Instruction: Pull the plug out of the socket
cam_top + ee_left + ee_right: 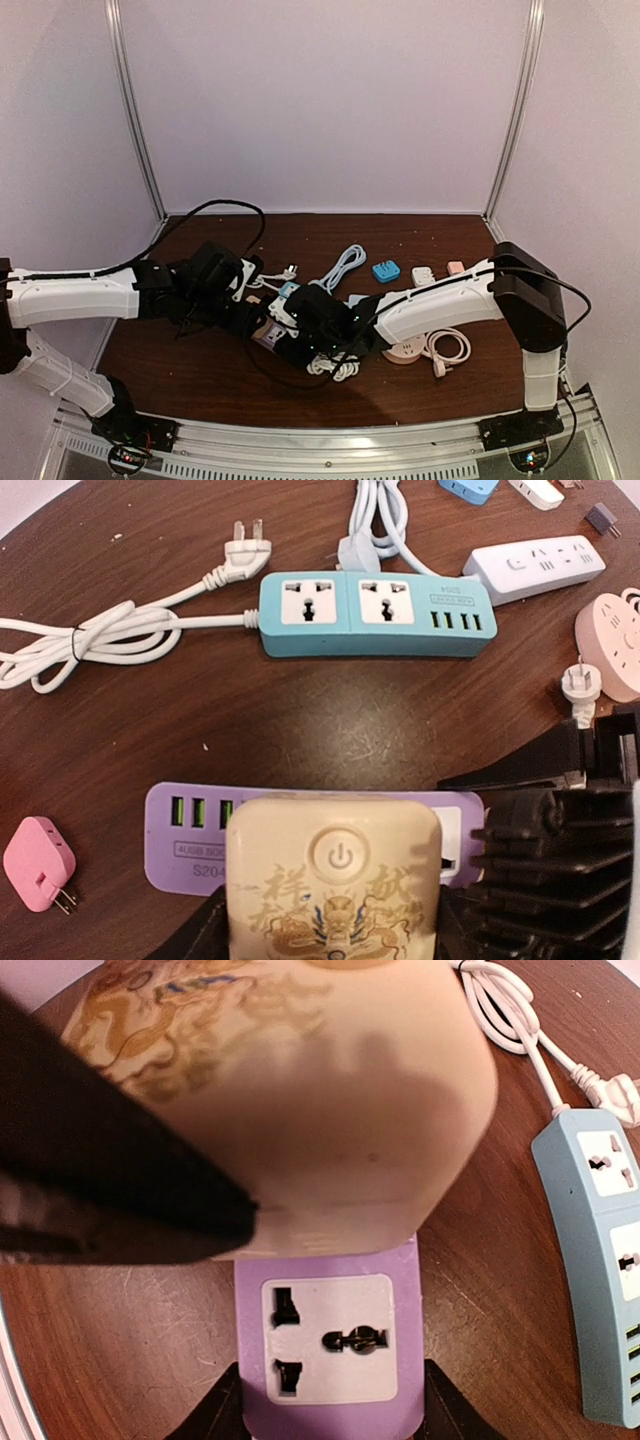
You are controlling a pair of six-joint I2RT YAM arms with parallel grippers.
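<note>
Top view: left arm [80, 295] and right arm [440, 305] both reach to mid-table, their ends meeting over a purple socket strip [268, 336]; the plug is lost among the black hardware here; jaw states are not readable from this height

Left wrist view: left gripper [335, 940] has a cream cube plug [335, 865] directly between its fingers, power button and dragon print on the plug's top face; dark fingers hug both its sides, so it looks clamped on the plug; the purple strip lies beneath the plug and shows past it on the left with green USB ports; the other arm's ribbed black body is close on the right; a teal strip [370, 615] lies well ahead, apart

Right wrist view: right gripper [330, 1415] straddles the purple strip, one finger against each long edge, closed on it; a free socket face sits just ahead of the fingertips; the cream plug is beyond that, with a black finger [110, 1200] across its flank; cannot tell whether the pins are seated or partly out

Handling, judged: the plug is rigid and light, glossy and round-cornered, so likely slippery; best taken on its flat opposite sides, low; the pins will probably bind, so pull straight away from the strip; the strip is light and would lift too, so it needs pinning
</note>
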